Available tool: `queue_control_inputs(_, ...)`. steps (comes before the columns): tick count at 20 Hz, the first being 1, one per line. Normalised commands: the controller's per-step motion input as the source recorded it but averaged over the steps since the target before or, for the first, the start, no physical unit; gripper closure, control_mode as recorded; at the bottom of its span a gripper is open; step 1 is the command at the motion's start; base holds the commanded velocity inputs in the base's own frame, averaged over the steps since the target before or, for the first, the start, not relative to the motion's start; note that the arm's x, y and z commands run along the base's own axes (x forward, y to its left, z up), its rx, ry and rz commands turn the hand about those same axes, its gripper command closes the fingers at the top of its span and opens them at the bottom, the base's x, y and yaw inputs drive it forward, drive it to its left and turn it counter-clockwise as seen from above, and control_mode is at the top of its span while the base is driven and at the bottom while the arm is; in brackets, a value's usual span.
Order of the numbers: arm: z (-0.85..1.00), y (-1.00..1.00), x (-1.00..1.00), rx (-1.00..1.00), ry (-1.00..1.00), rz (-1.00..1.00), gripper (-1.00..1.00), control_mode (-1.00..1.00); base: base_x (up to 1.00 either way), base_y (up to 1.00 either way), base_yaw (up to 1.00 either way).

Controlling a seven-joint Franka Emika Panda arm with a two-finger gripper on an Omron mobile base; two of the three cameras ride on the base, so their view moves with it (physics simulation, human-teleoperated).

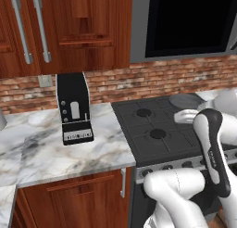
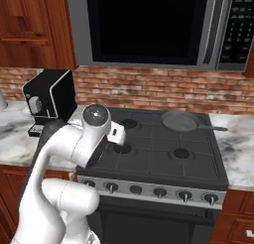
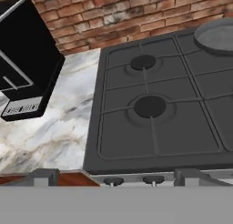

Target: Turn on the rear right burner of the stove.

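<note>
The stove (image 2: 198, 166) is a dark grey gas range with black grates and a silver front strip carrying several dark knobs (image 2: 159, 192). A round grey skillet (image 2: 181, 120) sits over the rear right burner, which is hidden beneath it. My gripper (image 3: 118, 177) hovers above the stove's front left part, and its two fingertips (image 3: 45, 176) stand wide apart, open, with nothing between them. Below them in the hand view lie the two left burner rings (image 3: 149, 106), two knobs (image 3: 113, 181) and the skillet (image 3: 216, 36) at the top right. The white arm (image 2: 74, 144) crosses the stove's left side.
A black coffee machine (image 1: 74, 109) stands on the marble counter (image 1: 37, 143) left of the stove. A steel-framed black microwave (image 2: 149, 25) hangs above the range, against a brick wall. Wooden cabinets (image 1: 69, 28) hang at the upper left.
</note>
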Motion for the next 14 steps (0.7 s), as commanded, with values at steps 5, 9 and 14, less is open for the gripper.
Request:
queue_control_inputs(5,-0.49,-1.0,-0.13,0.17,-0.23,0.0,-1.0,-1.0,0.0,0.0,0.0)
queue_control_inputs(9,-0.53,-1.0,-0.28,0.03,-0.36,0.0,-1.0,-1.0,0.0,0.0,0.0)
queue_control_inputs(14,-0.77,-0.99,-0.36,-0.18,-0.31,0.05,-1.0,-1.0,0.0,0.0,0.0)
